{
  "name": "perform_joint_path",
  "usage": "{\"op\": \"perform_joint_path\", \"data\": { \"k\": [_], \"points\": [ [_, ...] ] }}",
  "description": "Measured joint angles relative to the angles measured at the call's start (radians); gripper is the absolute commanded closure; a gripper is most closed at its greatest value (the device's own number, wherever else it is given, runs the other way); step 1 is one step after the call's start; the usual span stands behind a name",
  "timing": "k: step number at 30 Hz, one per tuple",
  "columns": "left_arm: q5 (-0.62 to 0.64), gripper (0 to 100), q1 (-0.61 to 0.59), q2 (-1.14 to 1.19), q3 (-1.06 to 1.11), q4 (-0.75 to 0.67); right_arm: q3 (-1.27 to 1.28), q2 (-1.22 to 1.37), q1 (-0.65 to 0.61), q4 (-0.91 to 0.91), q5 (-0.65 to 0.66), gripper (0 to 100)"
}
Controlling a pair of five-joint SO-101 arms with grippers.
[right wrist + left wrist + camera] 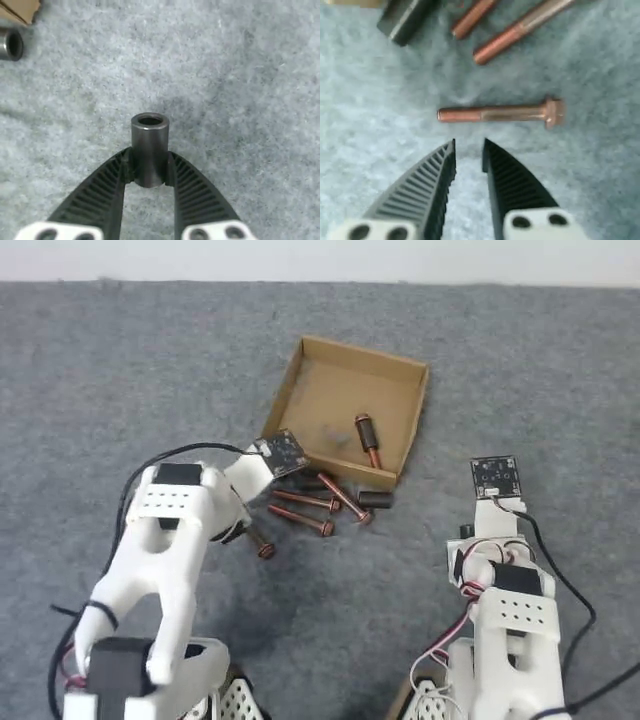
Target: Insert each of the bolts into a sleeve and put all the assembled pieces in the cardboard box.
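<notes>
Right wrist view: right gripper [149,157] pinches a sleeve [149,135] | left wrist view: left gripper [468,145] slightly spread, empty, near bolt [500,114] | high view: cardboard box [345,352] holds one assembled piece [368,440]

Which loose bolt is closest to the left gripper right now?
The lone bolt lying crosswise just ahead of the left gripper. The other bolts lie farther off, beside a dark sleeve.
</notes>
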Motion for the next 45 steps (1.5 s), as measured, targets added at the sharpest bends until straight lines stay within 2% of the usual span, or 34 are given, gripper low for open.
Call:
{"op": "perform_joint_path", "data": {
  "k": [5, 10, 19, 25, 37, 40, 45],
  "points": [
    [0.0, 99, 0.087, -0.031, 0.0, 0.101, 0.0, 0.0, -0.005, 0.0, 0.0, 98.9],
    [0.0, 99, 0.181, -0.031, 0.003, 0.164, 0.0, 0.0, -0.003, 0.0, 0.0, 98.9],
    [0.0, 99, 0.224, 0.032, 0.087, 0.158, 0.0, 0.0, -0.003, 0.0, 0.006, 98.9],
    [0.009, 99, 0.224, 0.077, 0.13, 0.034, 0.0, 0.0, -0.005, 0.0, 0.006, 98.9],
    [0.48, 99, 0.224, 0.087, 0.13, -0.29, 0.0, 0.0, -0.003, 0.0, 0.006, 98.9],
    [0.551, 99, 0.224, 0.087, 0.13, -0.333, 0.0, 0.0, 0.006, 0.0, 0.006, 98.9],
    [0.572, 99, 0.224, 0.087, 0.13, -0.354, 0.0, 0.0, 0.003, 0.0, 0.006, 98.9]
  ]
}}
